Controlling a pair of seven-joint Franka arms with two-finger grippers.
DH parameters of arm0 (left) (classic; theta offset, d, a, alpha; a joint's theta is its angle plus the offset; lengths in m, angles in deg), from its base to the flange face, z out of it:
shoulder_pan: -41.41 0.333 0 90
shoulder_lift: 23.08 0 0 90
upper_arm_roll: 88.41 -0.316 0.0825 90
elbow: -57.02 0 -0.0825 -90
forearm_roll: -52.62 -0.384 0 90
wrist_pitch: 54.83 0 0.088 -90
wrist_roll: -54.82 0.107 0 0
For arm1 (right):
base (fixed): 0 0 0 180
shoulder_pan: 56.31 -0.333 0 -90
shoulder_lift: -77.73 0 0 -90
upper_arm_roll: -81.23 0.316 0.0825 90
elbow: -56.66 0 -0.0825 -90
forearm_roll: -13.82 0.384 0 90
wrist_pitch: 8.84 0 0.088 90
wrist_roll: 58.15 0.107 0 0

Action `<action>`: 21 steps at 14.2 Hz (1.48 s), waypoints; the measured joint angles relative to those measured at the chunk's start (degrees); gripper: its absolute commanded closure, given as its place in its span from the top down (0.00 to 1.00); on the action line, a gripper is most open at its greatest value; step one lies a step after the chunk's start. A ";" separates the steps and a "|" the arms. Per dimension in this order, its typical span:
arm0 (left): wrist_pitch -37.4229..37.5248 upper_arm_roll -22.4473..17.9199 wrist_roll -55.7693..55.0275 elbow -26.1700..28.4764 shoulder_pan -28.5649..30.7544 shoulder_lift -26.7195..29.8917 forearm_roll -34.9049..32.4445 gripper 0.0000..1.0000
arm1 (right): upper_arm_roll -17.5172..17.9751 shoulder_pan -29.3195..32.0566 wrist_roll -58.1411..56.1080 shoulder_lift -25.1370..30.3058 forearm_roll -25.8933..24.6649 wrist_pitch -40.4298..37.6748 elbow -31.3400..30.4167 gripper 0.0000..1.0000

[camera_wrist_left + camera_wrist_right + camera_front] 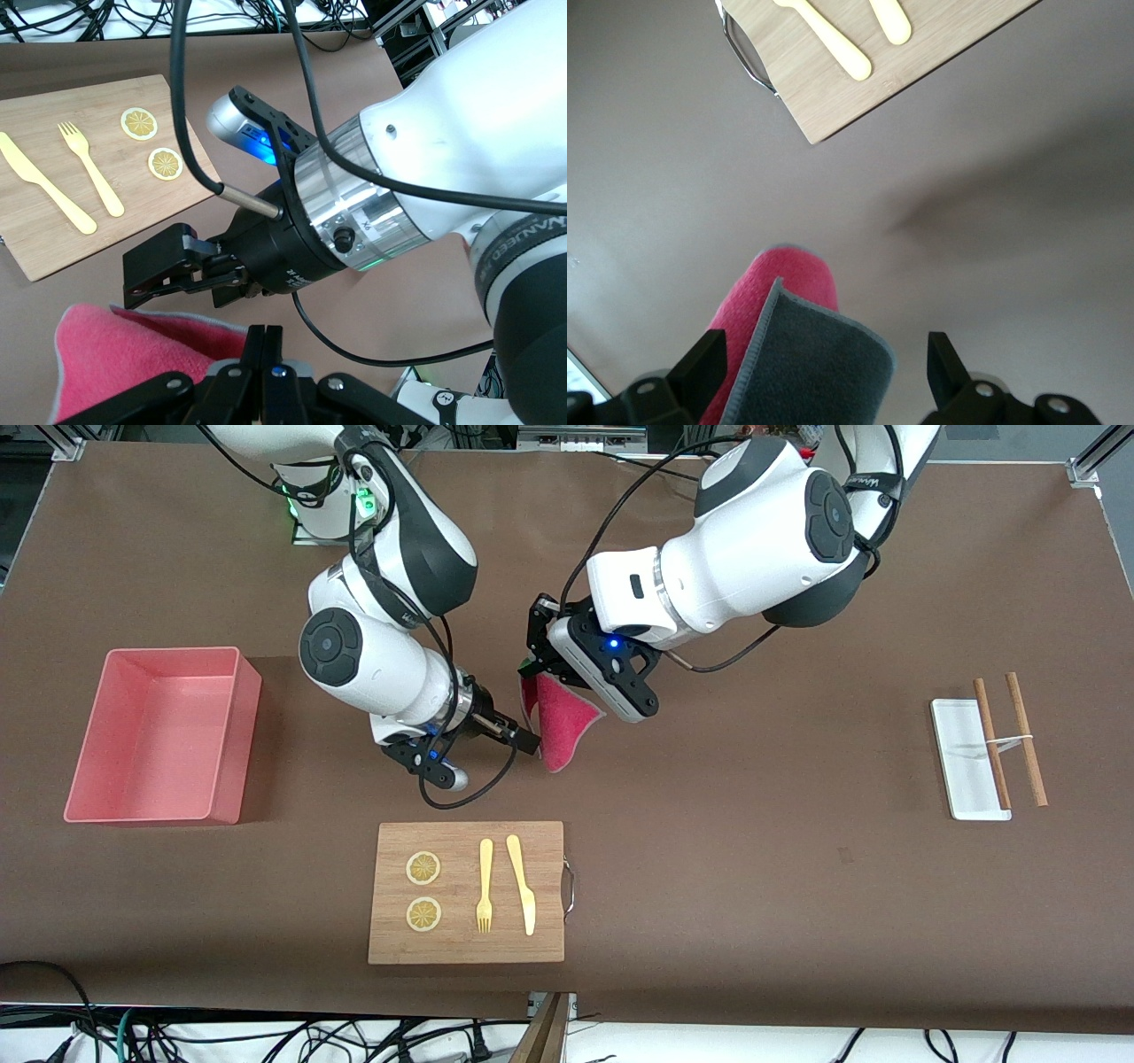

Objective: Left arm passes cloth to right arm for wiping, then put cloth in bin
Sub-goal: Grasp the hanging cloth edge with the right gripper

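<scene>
Two lemon slices; two chopsticks; one fork; one knife.

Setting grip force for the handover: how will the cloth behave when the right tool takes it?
Probably floppy: the cloth hangs folded and drooping from the left tool. Likely light, since one pinched edge carries it. Its fuzzy surface suggests little slipping between the open fingers of the right tool.

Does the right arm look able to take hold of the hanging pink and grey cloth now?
Probably yes: the right gripper, fingers open, sits right beside the pink and grey soft cloth hanging from the shut left gripper; in the right wrist view the cloth lies between its fingers.
</scene>
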 measured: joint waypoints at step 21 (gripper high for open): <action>-0.11 0.01 0.00 -0.04 -0.03 0.00 0.05 0.00 | -0.62 0.14 -11.87 -0.70 -2.02 -14.80 -0.08 0.99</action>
